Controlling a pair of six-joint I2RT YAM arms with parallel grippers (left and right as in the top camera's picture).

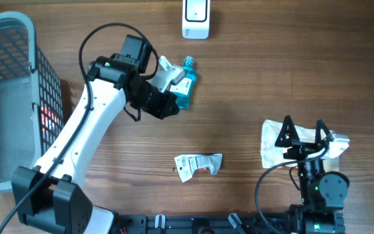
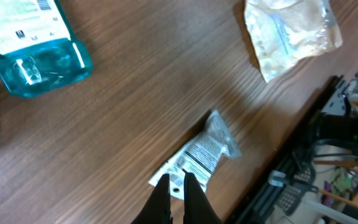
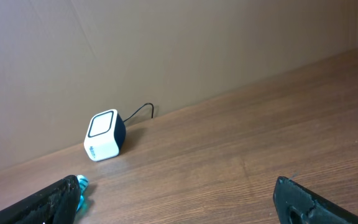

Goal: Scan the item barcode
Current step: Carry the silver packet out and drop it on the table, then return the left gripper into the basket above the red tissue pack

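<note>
A blue bottle (image 1: 184,83) with a white label lies on the table beside my left gripper (image 1: 173,108); it also lies at the top left (image 2: 35,46) of the left wrist view. My left gripper (image 2: 173,185) is shut on nothing and hangs above the wood. Past its tips lies a silver packet (image 2: 201,155) with a printed label, at the middle front (image 1: 199,164) of the table. The white scanner (image 1: 195,19) stands at the far edge, and it shows small (image 3: 104,135) in the right wrist view. My right gripper (image 1: 304,133) is open over a pale plastic bag (image 1: 270,142).
A grey wire basket (image 1: 8,78) fills the left edge of the table. The pale bag (image 2: 289,30) lies near the table's front edge, with the arm bases and cables beyond it. A brown wall rises behind the scanner. The bottle's cap (image 3: 82,190) shows by my right gripper's left finger.
</note>
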